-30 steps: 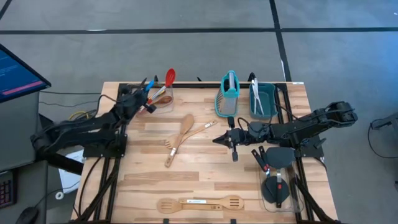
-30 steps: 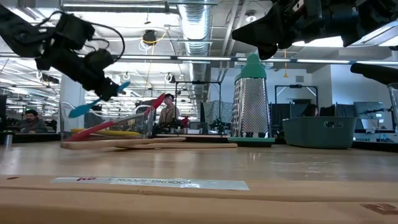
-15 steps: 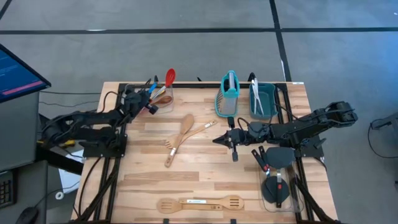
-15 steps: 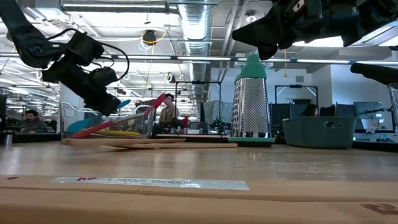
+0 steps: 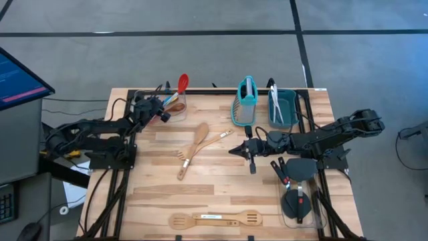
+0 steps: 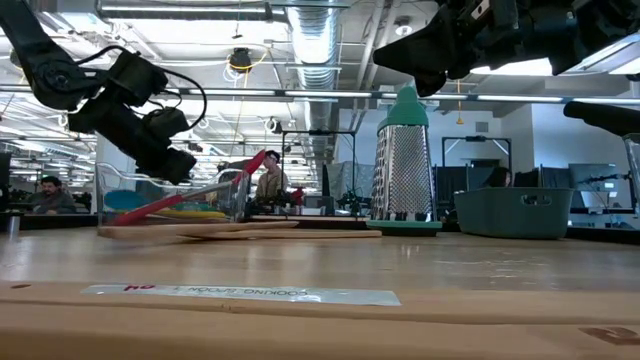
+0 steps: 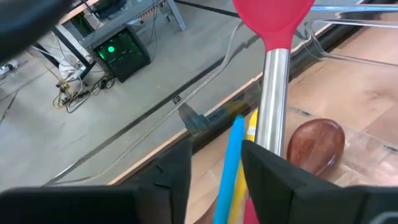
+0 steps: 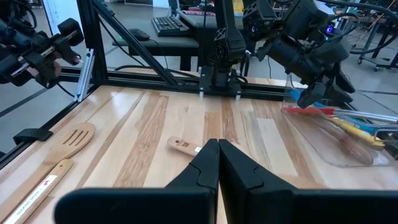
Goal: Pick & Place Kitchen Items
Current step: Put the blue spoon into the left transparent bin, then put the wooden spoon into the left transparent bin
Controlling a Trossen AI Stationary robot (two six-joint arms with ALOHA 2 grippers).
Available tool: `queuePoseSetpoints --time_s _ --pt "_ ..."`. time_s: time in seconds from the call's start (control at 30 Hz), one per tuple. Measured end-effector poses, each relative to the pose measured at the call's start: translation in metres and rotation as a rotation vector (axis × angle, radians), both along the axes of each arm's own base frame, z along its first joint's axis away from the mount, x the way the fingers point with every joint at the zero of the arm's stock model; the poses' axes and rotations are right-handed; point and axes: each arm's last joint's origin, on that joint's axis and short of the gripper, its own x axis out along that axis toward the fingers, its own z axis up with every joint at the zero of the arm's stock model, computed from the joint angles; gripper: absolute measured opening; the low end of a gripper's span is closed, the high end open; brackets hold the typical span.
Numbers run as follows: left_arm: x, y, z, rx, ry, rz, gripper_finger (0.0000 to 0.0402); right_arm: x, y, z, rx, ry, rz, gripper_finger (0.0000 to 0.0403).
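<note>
High view: the left end effector (image 5: 162, 114) sits over the clear container (image 5: 175, 109) at the far left of the worktop (image 5: 221, 191), where a red spoon (image 5: 182, 83) juts past the rim. Its opening cannot be judged from here. The right end effector (image 5: 233, 151) hangs mid-worktop, fingers pressed together and empty, near a wooden spoon (image 5: 198, 136) and wooden fork (image 5: 200, 146). A slotted spatula (image 5: 215, 218) lies by the near edge, the teal grater (image 5: 247, 100) stands beside the teal bin (image 5: 291, 102), and black spatulas (image 5: 295, 181) lie at the right.

Low view: the left end effector (image 6: 178, 163) hangs just above the container (image 6: 175, 195), which holds the red spoon (image 6: 190, 195) and blue and yellow utensils.

Left wrist view: the fingers (image 7: 175, 171) stand parted, the blue spoon (image 7: 230, 168) lying between them without visible contact, so nothing appears gripped. The red spoon (image 7: 272, 43) and a wooden spoon bowl (image 7: 316, 143) sit close ahead.

Right wrist view: its own fingers (image 8: 208, 167) meet, holding nothing.

The risk: pulling away, a finger could catch a crowded handle and drag it out, or tip the light container.
</note>
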Motion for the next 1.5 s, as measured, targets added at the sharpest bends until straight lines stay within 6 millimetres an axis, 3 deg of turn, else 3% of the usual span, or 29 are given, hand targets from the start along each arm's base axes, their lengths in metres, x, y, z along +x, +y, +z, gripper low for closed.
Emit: queuePoseSetpoints --time_s 0.2,0.33,0.7,0.83,1.1,1.5 --pt "0.001 0.0 0.002 0.012 -0.033 -0.006 0.0153 0.0 0.0 0.0 0.0 0.0 0.0 0.0" --pt "0.006 -0.002 0.009 -0.014 -0.199 -0.088 0.0145 0.0 0.0 0.0 0.001 -0.004 0.0 0.0" --pt "0.023 -0.031 0.034 0.032 -0.369 -0.33 0.0043 0.004 0.001 0.009 0.005 -0.037 0.003 0.0" --pt "0.033 -0.052 0.039 -0.001 -0.442 -0.445 0.0006 0.004 0.001 0.009 0.005 -0.036 0.003 0.0" --pt "0.049 -0.115 0.047 -0.102 -0.543 -0.742 0.0001 0.004 0.001 0.009 0.005 -0.036 0.002 0.0" --pt "0.047 -0.18 0.04 -0.228 -0.574 -0.84 0.0001 0.004 0.001 0.009 0.005 -0.034 0.003 0.0"
